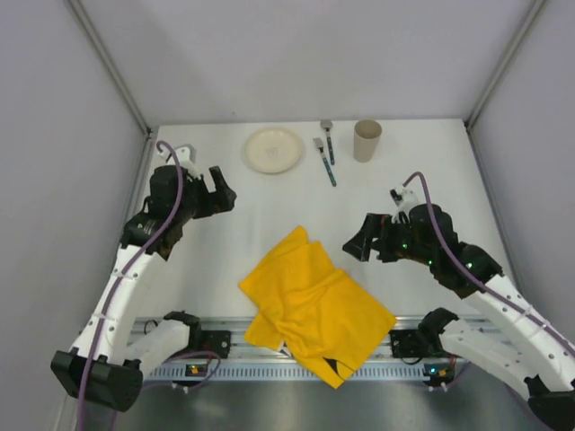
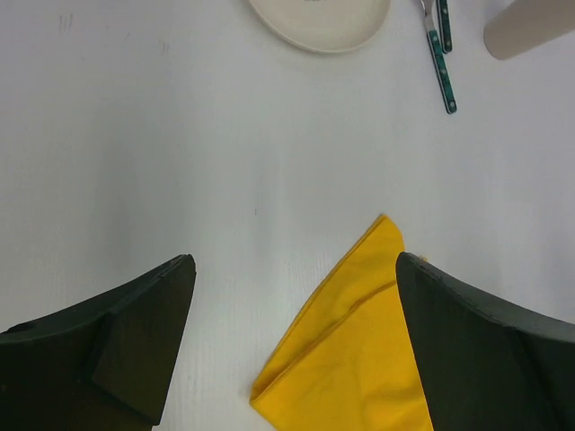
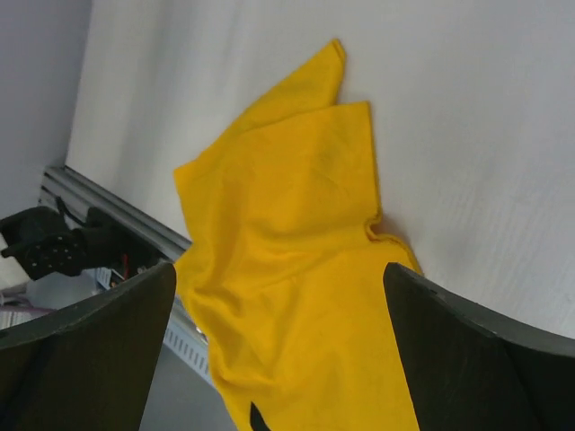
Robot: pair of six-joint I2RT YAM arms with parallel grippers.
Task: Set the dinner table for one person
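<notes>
The white dinner table (image 1: 269,202) carries a crumpled yellow cloth (image 1: 314,301) near its front, draped over the ribbed rail (image 1: 260,355). At the back lie a cream plate (image 1: 274,149), a fork (image 1: 324,162) and spoon (image 1: 328,141) with teal handles, and a beige cup (image 1: 367,140). My left gripper (image 1: 221,190) hovers open left of the cloth; its wrist view shows the cloth's corner (image 2: 355,341) between the fingers (image 2: 135,346), plus the plate (image 2: 322,22). My right gripper (image 1: 356,244) is open just right of the cloth (image 3: 287,269), holding nothing.
Grey walls enclose the table on three sides. The arm bases (image 1: 193,337) and cabling sit along the rail at the near edge. The cloth hangs over the rail (image 3: 99,211) in the right wrist view.
</notes>
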